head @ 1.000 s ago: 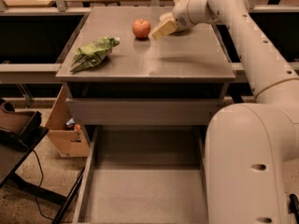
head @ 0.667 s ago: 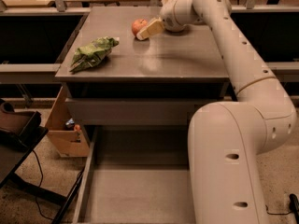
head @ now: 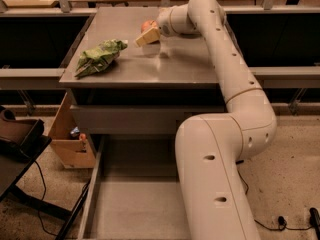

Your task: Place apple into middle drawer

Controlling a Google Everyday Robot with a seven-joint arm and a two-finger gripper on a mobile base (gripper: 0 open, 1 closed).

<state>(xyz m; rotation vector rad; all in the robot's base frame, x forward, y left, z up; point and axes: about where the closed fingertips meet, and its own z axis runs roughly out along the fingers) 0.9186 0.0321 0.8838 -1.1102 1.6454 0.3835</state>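
One pincer over the bench, open or closed cannot be told | apple just behind it, apparently not yet lifted | middle drawer open well below it, no apple inside; carrying, placing remain.

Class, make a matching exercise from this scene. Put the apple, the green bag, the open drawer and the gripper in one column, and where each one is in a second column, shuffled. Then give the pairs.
1. apple
2. green snack bag
3. middle drawer
4. gripper

A. pulled open, below the cabinet top
B. lying on the left part of the cabinet top
C. over the cabinet top, just in front of the apple
D. on the far part of the cabinet top, partly hidden by the gripper

Pairs: 1-D, 2-B, 3-A, 4-C
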